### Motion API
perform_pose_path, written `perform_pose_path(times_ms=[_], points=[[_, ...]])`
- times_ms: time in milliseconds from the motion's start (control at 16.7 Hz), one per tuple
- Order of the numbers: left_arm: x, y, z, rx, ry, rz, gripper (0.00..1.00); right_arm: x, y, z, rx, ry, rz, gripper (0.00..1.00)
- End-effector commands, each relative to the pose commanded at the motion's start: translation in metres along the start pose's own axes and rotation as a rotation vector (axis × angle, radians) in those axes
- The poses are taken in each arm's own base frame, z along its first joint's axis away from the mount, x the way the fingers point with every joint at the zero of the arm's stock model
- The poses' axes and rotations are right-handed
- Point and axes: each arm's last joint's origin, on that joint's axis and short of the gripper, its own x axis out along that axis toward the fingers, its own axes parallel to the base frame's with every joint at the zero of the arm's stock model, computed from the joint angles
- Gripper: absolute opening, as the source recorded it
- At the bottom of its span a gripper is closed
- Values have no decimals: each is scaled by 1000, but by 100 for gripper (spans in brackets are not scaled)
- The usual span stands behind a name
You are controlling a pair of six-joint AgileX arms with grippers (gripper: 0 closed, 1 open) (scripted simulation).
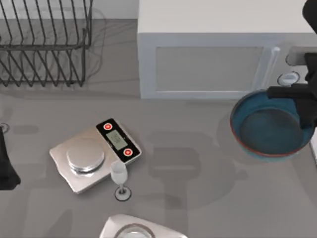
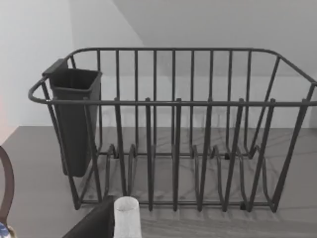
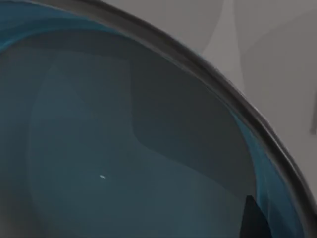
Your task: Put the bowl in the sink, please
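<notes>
The bowl (image 1: 267,130) is wide, deep and glossy blue with a thin reddish-brown rim, and it is at the table's right side, in front of the white cabinet. My right gripper (image 1: 303,106) is a black shape over the bowl's far right rim. In the right wrist view the bowl's blue inside (image 3: 124,148) is very close, and a dark fingertip (image 3: 252,220) shows just inside the rim. At the front edge a pale metallic shape with a round ring (image 1: 133,229) pokes in. I cannot tell whether it is the sink. My left gripper (image 1: 6,163) is parked at the table's left edge.
A silver kitchen scale (image 1: 94,154) with a round pan lies left of centre. A small clear stemmed glass (image 1: 120,178) stands just in front of it. A dark wire dish rack (image 1: 44,44) (image 2: 173,129) fills the back left. The white cabinet (image 1: 213,59) runs along the back.
</notes>
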Motion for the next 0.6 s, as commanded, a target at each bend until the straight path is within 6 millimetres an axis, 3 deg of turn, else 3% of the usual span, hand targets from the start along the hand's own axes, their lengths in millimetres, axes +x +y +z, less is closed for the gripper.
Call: perform_pose_path(times_ms=[300,600], points=[[0,0,0,0,0,0,100,-38,7,1,-13,28,-33,0],[0,0,0,0,0,0,100,-41,6,1,-10,24,-31,0]])
